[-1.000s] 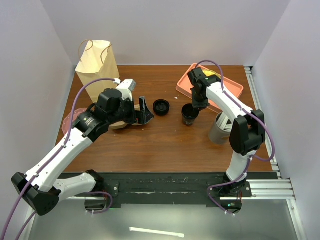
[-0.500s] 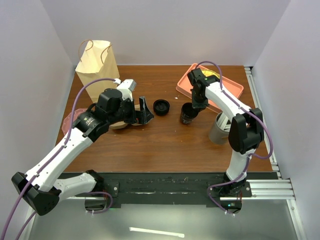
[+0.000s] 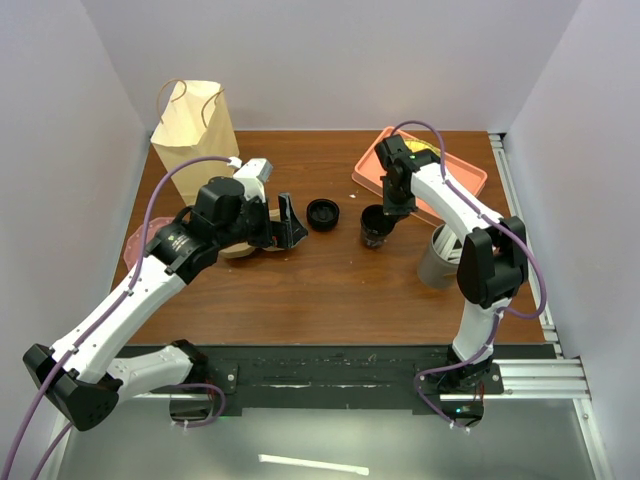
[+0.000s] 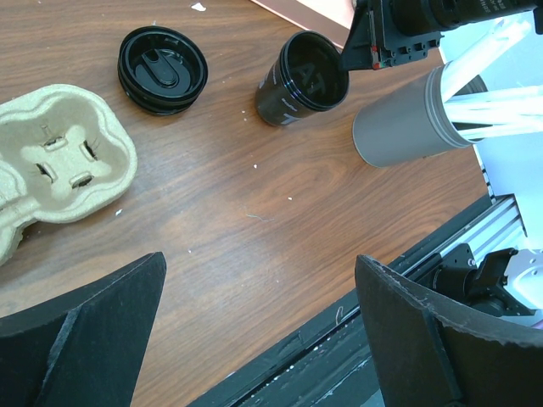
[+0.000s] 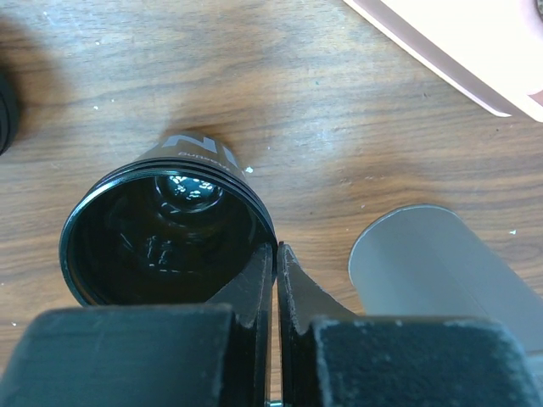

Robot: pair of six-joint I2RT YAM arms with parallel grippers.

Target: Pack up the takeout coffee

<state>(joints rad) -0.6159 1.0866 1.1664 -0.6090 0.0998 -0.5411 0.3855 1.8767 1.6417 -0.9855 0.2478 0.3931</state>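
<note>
The left gripper (image 3: 289, 223) hangs over the left middle of the wooden table (image 3: 320, 285) with its jaws spread wide and nothing between them. Just under and to the left of it lies the tan pulp cup carrier (image 4: 59, 157), partly hidden by the arm in the overhead view.

The takeout coffee's round black lid lies near the middle of the table, just to the right of the left gripper's fingers and touching neither arm.

A little further right is an open black cup (image 3: 376, 228) with no lid. The right gripper (image 5: 276, 264) is pinched together on its rim, one finger inside the mouth and one outside. The cup looks slightly tipped; I cannot tell whether its base is off the table.

Right of that cup, standing close beside it, is a grey cup (image 3: 438, 260). Behind it sits a pink tray (image 3: 470, 178), and a brown paper bag (image 3: 193, 128) stands at the far left corner.
</note>
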